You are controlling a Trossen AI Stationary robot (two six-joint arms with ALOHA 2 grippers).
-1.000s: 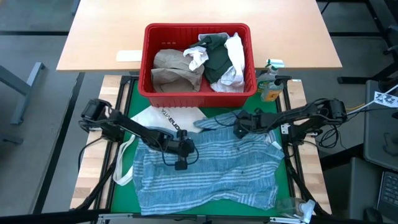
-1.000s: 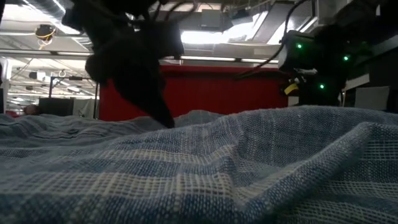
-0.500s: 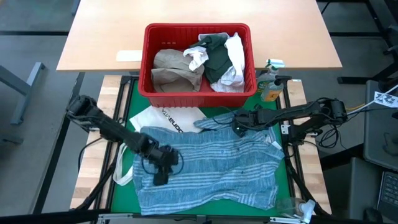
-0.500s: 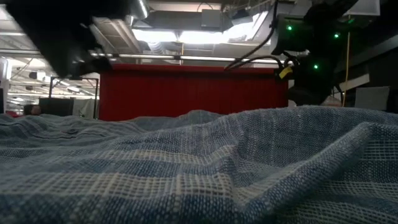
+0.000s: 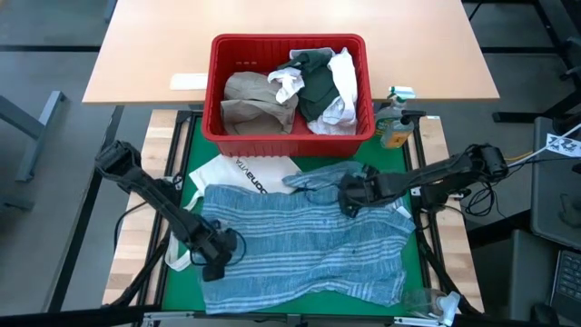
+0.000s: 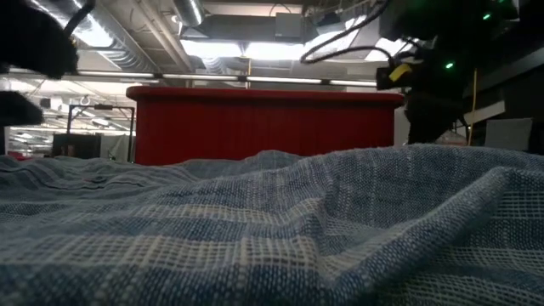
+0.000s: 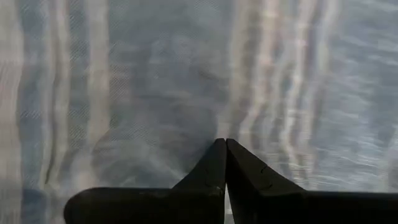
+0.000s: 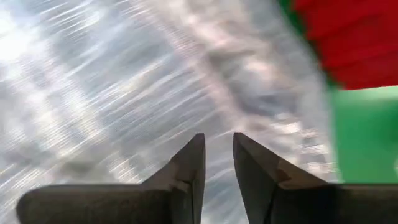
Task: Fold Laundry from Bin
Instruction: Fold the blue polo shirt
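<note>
- A blue-striped cloth [image 5: 304,238] is lying spread across the green mat [image 5: 192,145] on the near surface, wrinkled, with its far edge bunched up close to the bin.
- The left end effector [image 5: 214,264] is hovering over the near left part of that cloth, its two fingers [image 7: 213,167] pressed together with nothing between them.
- The right end effector [image 5: 348,202] is sitting over the far middle of the cloth, near the bunched edge; its fingers [image 8: 193,163] are standing slightly apart, and whether they are pinching any fabric is not clear.
- The red bin [image 5: 289,132] is resting at the far side, straddling the edge of the wooden surface [image 5: 154,45] and the green mat.
- Inside the bin, a tan shirt [image 5: 254,102] is filling the left half, while a dark green-grey top [image 5: 320,89] and white pieces [image 5: 345,74] are piling up in the right half.
- A white tote bag [image 5: 241,170] with black lettering is lying just in front of the bin, partly tucked under the striped cloth, its strap [image 5: 179,238] trailing along the left edge.
- A small bottle [image 5: 394,127] is standing just right of the bin.
</note>
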